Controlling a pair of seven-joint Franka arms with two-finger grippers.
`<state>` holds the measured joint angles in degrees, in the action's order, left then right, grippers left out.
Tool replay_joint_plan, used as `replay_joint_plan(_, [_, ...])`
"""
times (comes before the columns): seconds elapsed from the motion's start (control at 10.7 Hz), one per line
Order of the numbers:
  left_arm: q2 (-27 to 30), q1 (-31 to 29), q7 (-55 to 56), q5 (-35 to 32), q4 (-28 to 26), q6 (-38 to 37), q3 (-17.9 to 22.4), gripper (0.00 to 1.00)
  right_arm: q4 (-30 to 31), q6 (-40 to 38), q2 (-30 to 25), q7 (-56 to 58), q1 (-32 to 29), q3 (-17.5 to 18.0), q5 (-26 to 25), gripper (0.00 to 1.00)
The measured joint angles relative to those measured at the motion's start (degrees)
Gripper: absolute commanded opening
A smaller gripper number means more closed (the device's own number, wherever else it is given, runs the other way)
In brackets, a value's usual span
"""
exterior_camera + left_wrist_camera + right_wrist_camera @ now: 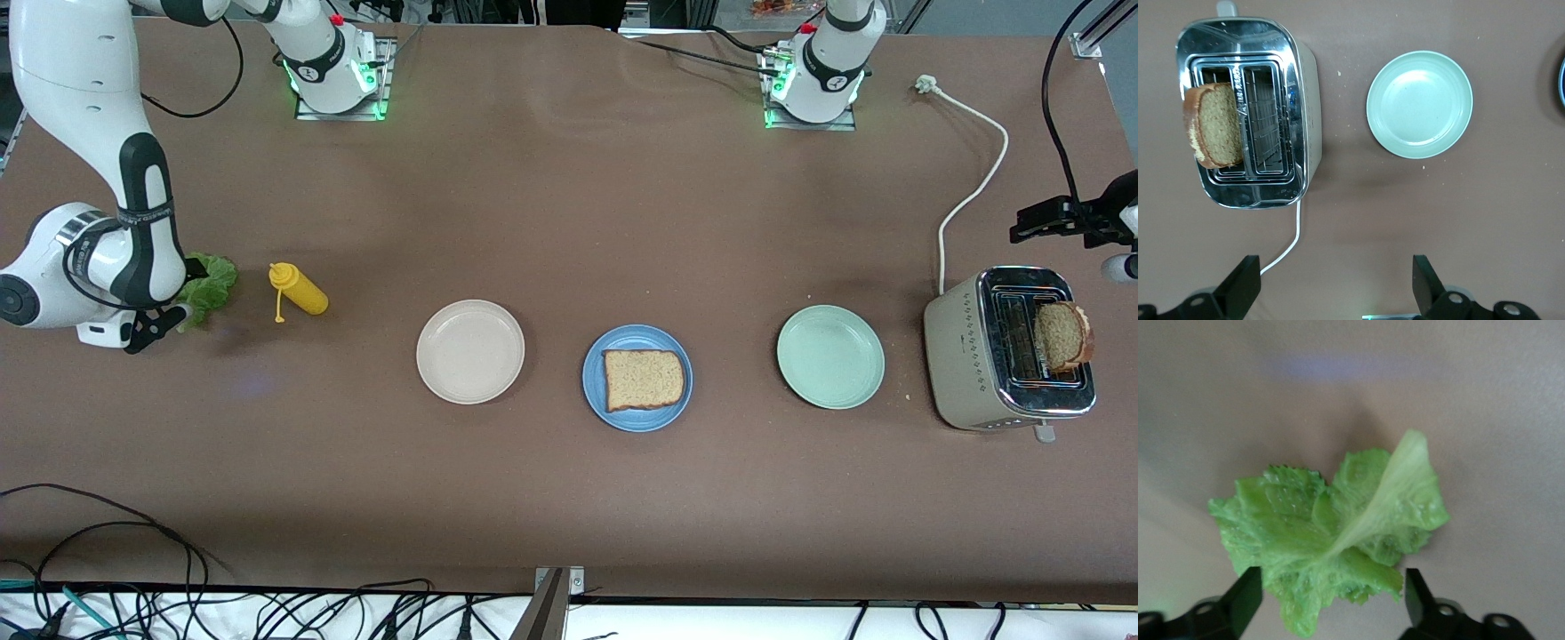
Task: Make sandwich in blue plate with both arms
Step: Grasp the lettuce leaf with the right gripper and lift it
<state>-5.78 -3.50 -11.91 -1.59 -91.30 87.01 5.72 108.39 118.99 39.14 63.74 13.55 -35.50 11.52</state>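
Observation:
The blue plate (636, 338) sits mid-table with one brown bread slice (645, 380) flat on it. A second bread slice (1062, 336) (1213, 125) stands up out of the toaster (978, 364) (1301, 80) at the left arm's end. A ruffled green lettuce leaf (209, 284) (1331, 520) lies on the table at the right arm's end. My right gripper (164, 322) (1331, 597) is low over the leaf, open, one finger on each side of its edge. My left gripper (1036, 220) (1335, 280) hangs open and empty over the table beside the toaster.
A cream-white plate (470, 351) and a mint-green plate (830, 356) (1419, 104) flank the blue one. A yellow mustard bottle (299, 289) lies beside the lettuce. The toaster's white cord (973, 187) (1290, 243) runs toward the left arm's base.

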Motion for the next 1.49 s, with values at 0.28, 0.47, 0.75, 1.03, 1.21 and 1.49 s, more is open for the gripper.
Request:
replay_joint_plan(0.28, [0.4,0.1,2.8,0.0,3.9,-2.3,-0.3,1.0,0.0,0.0,0.3,0.0,-0.1,0.1,0.0,0.0])
replay_joint_plan(0.47, [0.6,0.2,3.7,0.0,6.2,-3.5,-1.7,1.0,0.0,0.0,0.3,0.0,-0.1,0.0,0.0,0.0])
replay_joint_plan(0.75, [0.7,0.4,3.8,0.0,6.6,-3.7,-4.0,1.0,0.0,-0.3,0.1,0.0,0.0,0.0,0.6,0.0])
replay_joint_plan(1.03, [0.7,0.6,4.4,0.0,6.6,-3.7,-6.2,1.0,-1.2,-0.6,0.0,0.0,0.4,0.2,1.3,0.0])
replay_joint_plan(1.21, [1.0,0.4,6.5,0.0,6.9,-3.7,-7.0,1.0,-4.3,-4.3,-0.1,0.0,0.5,0.2,1.4,0.0])
replay_joint_plan(1.49, [1.6,0.3,17.0,0.0,7.0,-3.8,-9.6,1.0,-11.7,-14.5,-0.7,-0.2,0.5,0.2,1.5,0.0])
